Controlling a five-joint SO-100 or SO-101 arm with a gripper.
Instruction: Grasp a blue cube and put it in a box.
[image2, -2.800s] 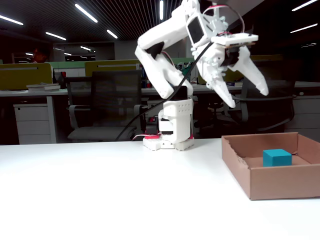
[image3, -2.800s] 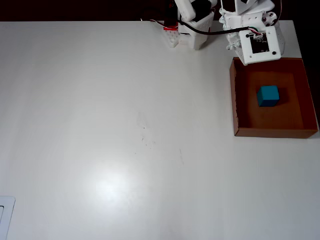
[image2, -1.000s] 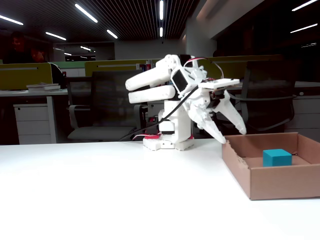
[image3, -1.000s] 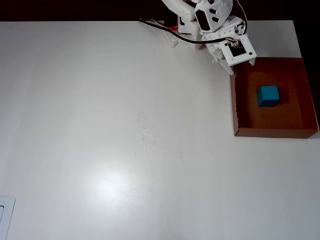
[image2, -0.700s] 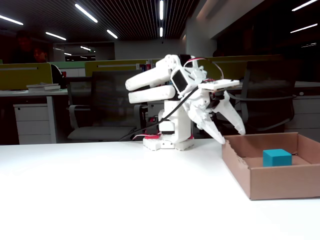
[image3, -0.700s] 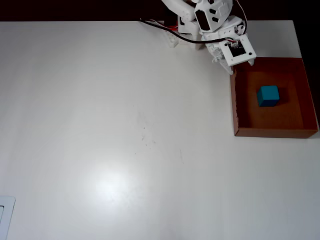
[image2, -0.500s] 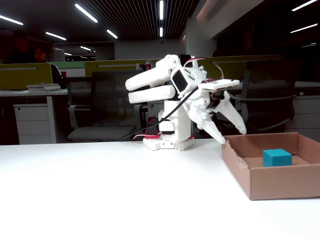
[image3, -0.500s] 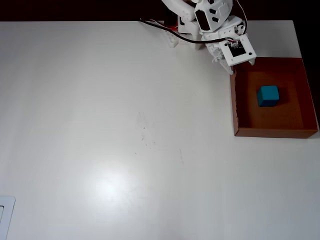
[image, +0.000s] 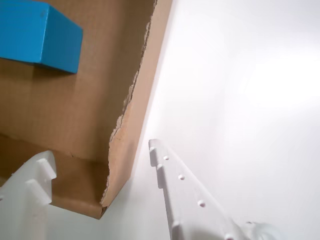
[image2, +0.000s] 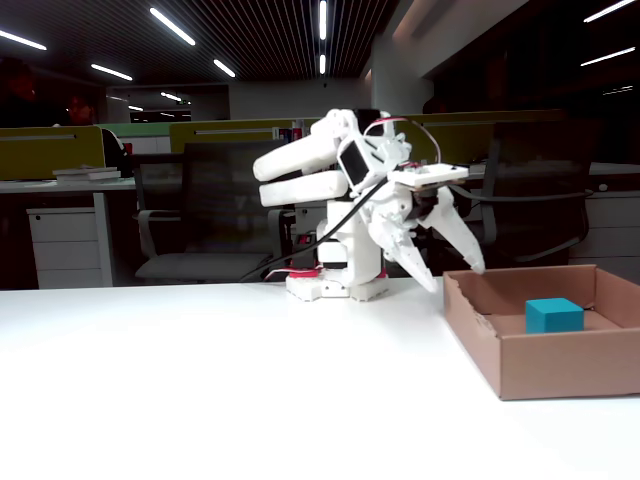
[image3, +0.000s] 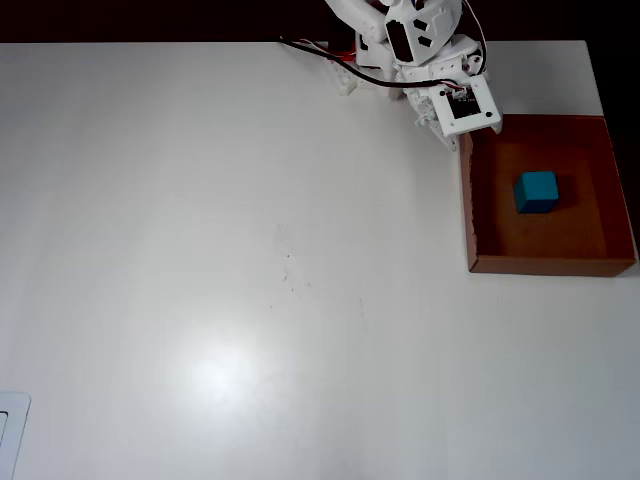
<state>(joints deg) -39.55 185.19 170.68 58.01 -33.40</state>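
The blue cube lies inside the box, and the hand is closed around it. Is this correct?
Not quite. The blue cube does lie inside the box, but the hand is open and empty, near the box's corner, apart from the cube. The overhead view shows it.

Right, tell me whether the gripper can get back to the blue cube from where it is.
Probably yes: the gripper is open beside the box, whose low walls and open top leave the blue cube uncovered.

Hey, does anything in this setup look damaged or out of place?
Only the box: the wrist view shows one wall with a ragged, torn top edge. The blue cube sits flat inside it, and the open gripper hangs empty by the box's corner.
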